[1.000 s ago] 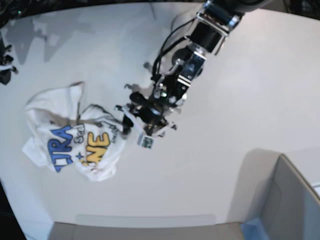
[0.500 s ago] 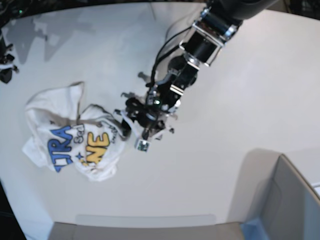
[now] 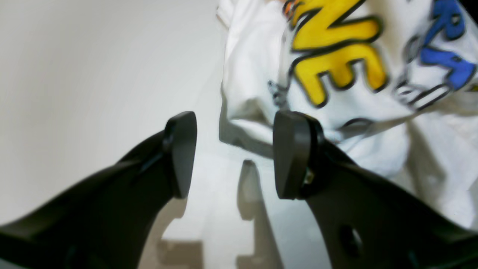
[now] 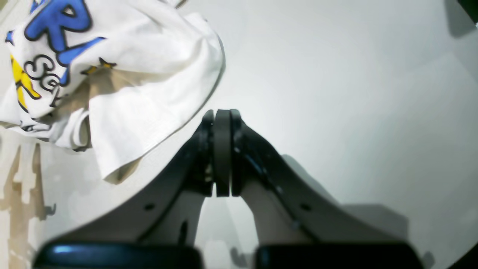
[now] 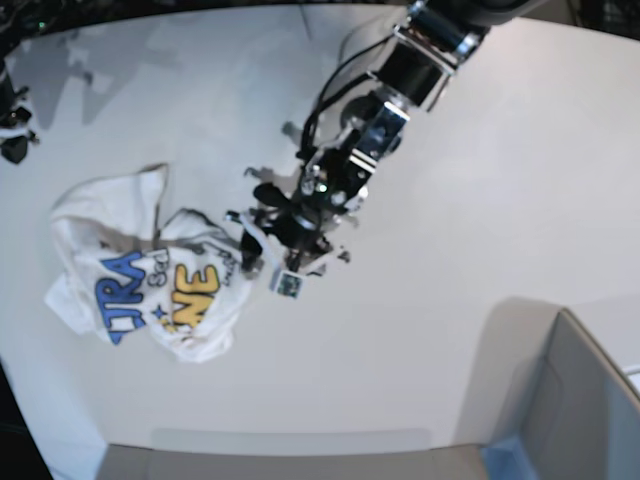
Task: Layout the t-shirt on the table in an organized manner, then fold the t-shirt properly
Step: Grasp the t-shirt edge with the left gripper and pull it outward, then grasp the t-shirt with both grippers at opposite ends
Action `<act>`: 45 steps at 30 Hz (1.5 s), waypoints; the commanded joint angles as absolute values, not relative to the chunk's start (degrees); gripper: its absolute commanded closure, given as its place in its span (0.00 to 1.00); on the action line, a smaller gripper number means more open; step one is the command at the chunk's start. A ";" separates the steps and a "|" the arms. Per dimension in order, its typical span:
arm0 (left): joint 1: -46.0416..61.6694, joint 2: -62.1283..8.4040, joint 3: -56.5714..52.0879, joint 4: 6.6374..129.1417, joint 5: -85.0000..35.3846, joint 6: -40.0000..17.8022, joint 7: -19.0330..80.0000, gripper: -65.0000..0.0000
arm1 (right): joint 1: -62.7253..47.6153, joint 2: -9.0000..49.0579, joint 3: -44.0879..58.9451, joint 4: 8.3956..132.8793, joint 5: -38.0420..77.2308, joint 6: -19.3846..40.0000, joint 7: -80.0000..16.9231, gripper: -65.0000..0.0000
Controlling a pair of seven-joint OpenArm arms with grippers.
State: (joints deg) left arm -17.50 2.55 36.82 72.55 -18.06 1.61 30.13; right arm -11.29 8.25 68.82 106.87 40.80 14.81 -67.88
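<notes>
We are at the very start of the laying-out step: the t-shirt (image 5: pixel 150 270) lies crumpled in a heap on the left part of the counter (image 5: pixel 420 330), print side partly up, nothing spread or squared yet. Our left gripper (image 3: pixel 231 153) is held well above the counter just beside the right edge of the heap, its fingers (image 3: pixel 293 157) about half open with only bare counter between them; one finger stands above the cloth's folded edge, not touching it. Our right gripper (image 4: pixel 222 149) has its fingers pressed flat together, holding nothing, with the cloth off to one side of it.

We judge that the next move calls for the left fingers to come down and a little further toward the heap so a fold of cloth lies between them, then close and draw that edge out toward the open counter. The right arm would need to open and take an opposite edge.

The base view gives us the whole heap and the left arm's reach from the far side, but the right gripper is barely seen at the left edge. The left wrist view alone shows the gap between fingers and hem; the right wrist view alone shows the closed fingers and a loose flap near them.
</notes>
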 commanded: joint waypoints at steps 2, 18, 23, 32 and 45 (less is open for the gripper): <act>-19.30 3.12 37.05 71.25 -18.24 1.27 27.74 0.49 | -11.03 9.36 68.97 107.74 41.63 14.99 -66.68 1.00; -25.10 7.16 37.49 62.64 -18.24 1.27 26.77 0.49 | -11.47 9.27 69.23 107.74 41.63 14.99 -66.77 1.00; -26.95 8.13 37.49 58.42 -18.24 1.27 23.60 0.49 | -11.56 9.27 69.32 107.82 41.63 14.99 -66.77 1.00; -26.95 8.13 38.37 58.77 -18.24 1.36 23.60 1.00 | -11.56 9.27 68.97 107.74 41.63 14.99 -66.77 1.00; -14.20 -0.57 34.42 94.64 -18.15 1.63 28.44 1.00 | -9.10 9.36 67.47 107.56 41.63 15.25 -66.77 1.00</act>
